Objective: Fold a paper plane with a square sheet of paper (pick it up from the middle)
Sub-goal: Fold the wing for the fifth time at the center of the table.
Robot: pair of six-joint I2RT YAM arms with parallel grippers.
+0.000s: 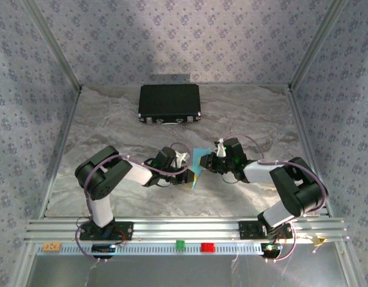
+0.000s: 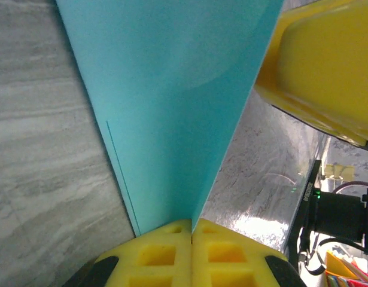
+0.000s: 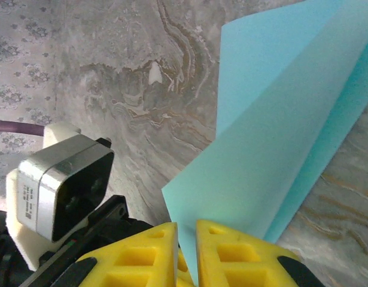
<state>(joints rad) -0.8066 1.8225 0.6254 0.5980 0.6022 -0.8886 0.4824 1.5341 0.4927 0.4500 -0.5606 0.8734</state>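
On the near rail sits a small red block (image 1: pixel 207 246). Mid-table, the left gripper (image 2: pixel 191 224) is clenched on the folded light-blue sheet of paper (image 2: pixel 178 107). The right gripper (image 3: pixel 186 226) has its jaws close around the opposite edge, though I cannot tell whether it grips. Beyond lies a black case (image 1: pixel 170 103)

One paper sheet (image 1: pixel 197 164), one case (image 1: pixel 170 103), three blocks (image 1: pixel 180 244) (image 1: pixel 207 246) (orange, green, red).
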